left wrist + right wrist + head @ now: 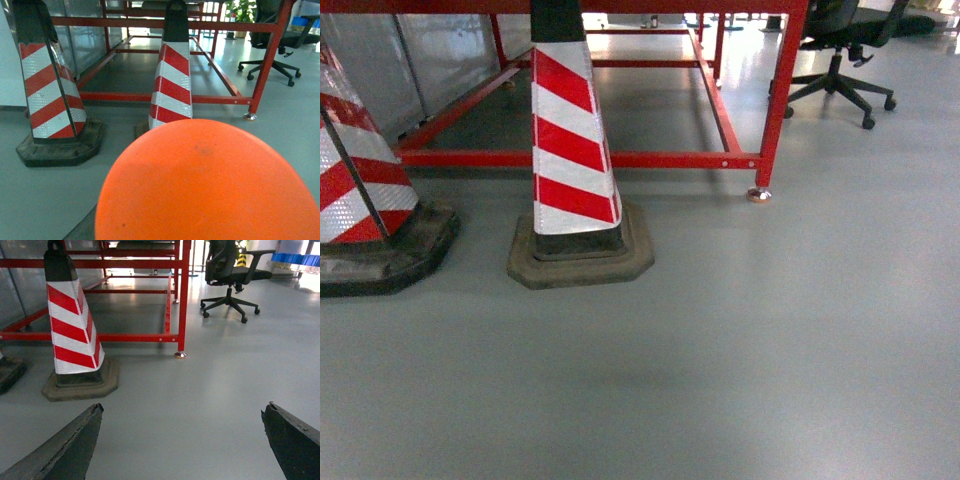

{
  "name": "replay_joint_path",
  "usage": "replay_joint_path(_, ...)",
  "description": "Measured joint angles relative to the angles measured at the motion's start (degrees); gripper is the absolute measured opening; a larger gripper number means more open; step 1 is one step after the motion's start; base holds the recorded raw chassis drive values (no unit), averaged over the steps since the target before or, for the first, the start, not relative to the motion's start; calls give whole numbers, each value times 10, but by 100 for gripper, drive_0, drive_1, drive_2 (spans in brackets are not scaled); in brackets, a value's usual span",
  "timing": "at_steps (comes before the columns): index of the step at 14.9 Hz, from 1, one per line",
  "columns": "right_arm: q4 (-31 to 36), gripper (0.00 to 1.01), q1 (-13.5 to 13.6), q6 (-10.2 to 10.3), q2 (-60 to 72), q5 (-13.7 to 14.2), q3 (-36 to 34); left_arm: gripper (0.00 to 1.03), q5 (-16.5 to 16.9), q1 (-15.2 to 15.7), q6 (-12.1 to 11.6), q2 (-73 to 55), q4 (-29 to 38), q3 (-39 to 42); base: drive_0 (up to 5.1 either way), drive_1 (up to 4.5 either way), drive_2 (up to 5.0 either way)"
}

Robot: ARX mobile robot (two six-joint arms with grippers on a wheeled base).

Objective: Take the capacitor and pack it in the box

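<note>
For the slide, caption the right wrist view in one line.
Open right end effector above bare grey floor, facing a striped traffic cone, red frame and office chair.

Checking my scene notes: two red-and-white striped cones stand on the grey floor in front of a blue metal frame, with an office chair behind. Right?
Not quite: the frame is red, not blue, as the head view shows. The rest holds: two striped cones stand on the grey floor before it, with an office chair behind.

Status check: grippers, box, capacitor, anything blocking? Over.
Right gripper open, empty. Left gripper partly visible; orange round surface covers the lower middle and right of its camera view. No box or capacitor in view. Striped cones and red frame ahead.
</note>
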State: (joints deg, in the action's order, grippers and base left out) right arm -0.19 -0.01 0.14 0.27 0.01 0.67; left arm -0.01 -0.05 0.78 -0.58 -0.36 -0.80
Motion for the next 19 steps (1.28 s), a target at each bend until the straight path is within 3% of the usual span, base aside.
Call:
replay_joint_path(5,-4,98,0,0,0,0,0,43,-1,0,0,0,0,0,-492,249,249)
replay_joint_path(8,-1,98,0,0,0,-2,0,43,-2,0,-2,0,0,0,0,0,0)
replay_joint_path(19,0,98,0,0,0,0,0,43,0,0,-2,0,0,0,7,401,-387)
